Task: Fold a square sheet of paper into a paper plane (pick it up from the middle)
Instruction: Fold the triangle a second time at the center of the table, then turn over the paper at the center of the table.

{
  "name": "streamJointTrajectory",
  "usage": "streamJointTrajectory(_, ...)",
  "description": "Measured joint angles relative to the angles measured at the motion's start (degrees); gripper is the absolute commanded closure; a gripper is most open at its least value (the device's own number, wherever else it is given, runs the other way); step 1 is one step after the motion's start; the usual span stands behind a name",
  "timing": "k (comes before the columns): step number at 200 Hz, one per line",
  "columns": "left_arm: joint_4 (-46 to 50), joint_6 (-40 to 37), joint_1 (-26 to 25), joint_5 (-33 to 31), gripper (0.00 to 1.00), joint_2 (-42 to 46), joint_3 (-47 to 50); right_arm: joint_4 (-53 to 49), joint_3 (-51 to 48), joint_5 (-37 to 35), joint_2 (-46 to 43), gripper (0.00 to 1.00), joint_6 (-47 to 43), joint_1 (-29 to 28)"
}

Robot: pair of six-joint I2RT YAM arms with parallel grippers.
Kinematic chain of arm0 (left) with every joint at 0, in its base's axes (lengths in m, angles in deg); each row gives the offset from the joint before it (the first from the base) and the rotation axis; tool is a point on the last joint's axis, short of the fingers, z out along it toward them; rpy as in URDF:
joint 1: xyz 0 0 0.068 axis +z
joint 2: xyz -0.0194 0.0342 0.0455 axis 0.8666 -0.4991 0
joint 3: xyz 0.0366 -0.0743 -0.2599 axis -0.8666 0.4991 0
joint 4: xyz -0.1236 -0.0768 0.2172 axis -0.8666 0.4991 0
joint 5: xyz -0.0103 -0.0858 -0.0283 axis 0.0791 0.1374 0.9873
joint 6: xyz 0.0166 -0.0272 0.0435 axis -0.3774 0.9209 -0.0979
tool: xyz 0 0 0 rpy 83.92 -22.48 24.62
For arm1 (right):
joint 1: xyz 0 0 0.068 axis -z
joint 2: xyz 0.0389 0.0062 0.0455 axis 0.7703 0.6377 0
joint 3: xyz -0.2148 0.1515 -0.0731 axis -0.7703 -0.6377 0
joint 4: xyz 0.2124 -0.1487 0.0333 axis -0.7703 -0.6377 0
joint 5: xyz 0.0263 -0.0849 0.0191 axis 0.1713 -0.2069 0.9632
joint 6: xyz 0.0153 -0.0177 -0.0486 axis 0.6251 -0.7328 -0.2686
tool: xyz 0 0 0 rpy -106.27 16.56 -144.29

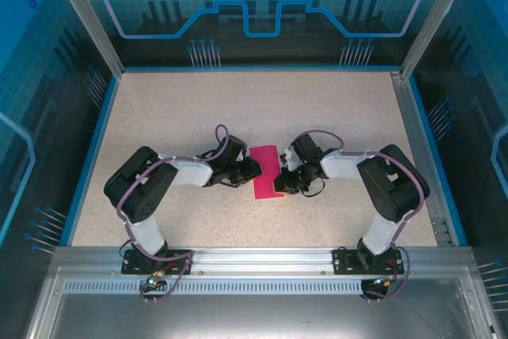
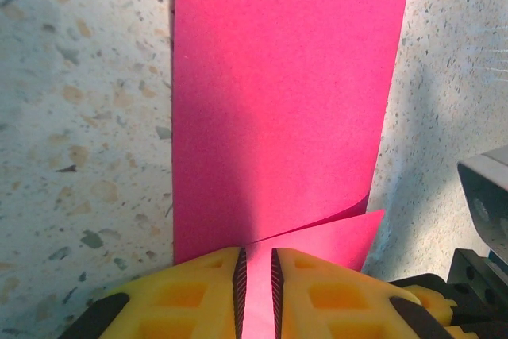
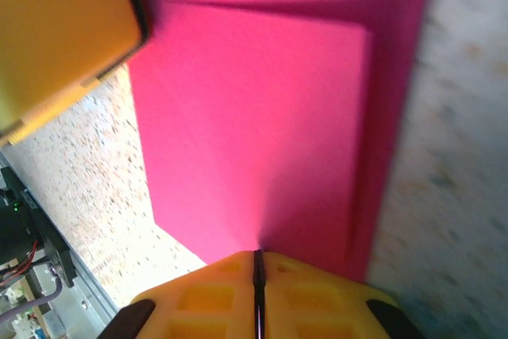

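So from the top camera, the speckled beige tabletop (image 1: 175,109) has both arms bent inward, meeting in the middle. On the left, the black-and-white left arm (image 1: 155,184) reaches across, and the left gripper (image 1: 252,169) sits right at the left edge of the magenta-pink folded paper sheet (image 1: 266,166). That sheet is lying mid-table between the two grippers as a longish flat strip, tilted a bit, and it's not dart-shaped at this point.

In the left wrist view, the left gripper (image 2: 255,256) has its yellow fingers (image 2: 210,287) almost together with a thin slit between the ribbed pads. Pink paper (image 2: 278,101) shows in that slit. Honestly I can't tell whether they're pinching it or just sitting over it. An upper layer lifts slightly near the fingers, like a loose flap.

Over on the right, the right gripper (image 1: 279,183) touches the strip's near right corner. In its own wrist view, the right gripper (image 3: 258,253) has its fingers pressed tight, with just a dark seam, and the paper (image 3: 254,117) runs straight under it, so it's pressing on the paper. Two overlapping layers show there, and a yellow finger (image 3: 63,37) of the other gripper is at the upper left.
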Motion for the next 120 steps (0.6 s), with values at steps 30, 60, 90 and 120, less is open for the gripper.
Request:
streamJointTrajectory(30, 0.0, 0.0, 0.02, 0.0, 0.78, 0.0, 0.0, -0.5, -4.04, 1.05, -3.3, 0.87, -1.38, 2.84)
streamJointTrajectory(60, 0.04, -0.07, -0.04, 0.09, 0.77, 0.0, -0.15, -1.99, -6.36, 1.25, -6.62, 0.79, -1.86, 5.42)
streamJointTrajectory(90, 1.55, -0.7, -0.2, 0.07, 0.77, 0.0, -0.96, -2.05, -4.68, 0.42, -7.3, 0.7, -1.81, 5.62)
streamJointTrajectory(120, 2.36, -1.2, -0.26, 0.02, 0.77, 0.0, -1.29, -1.29, 0.07, -0.85, -4.92, 0.66, -1.66, 5.62)
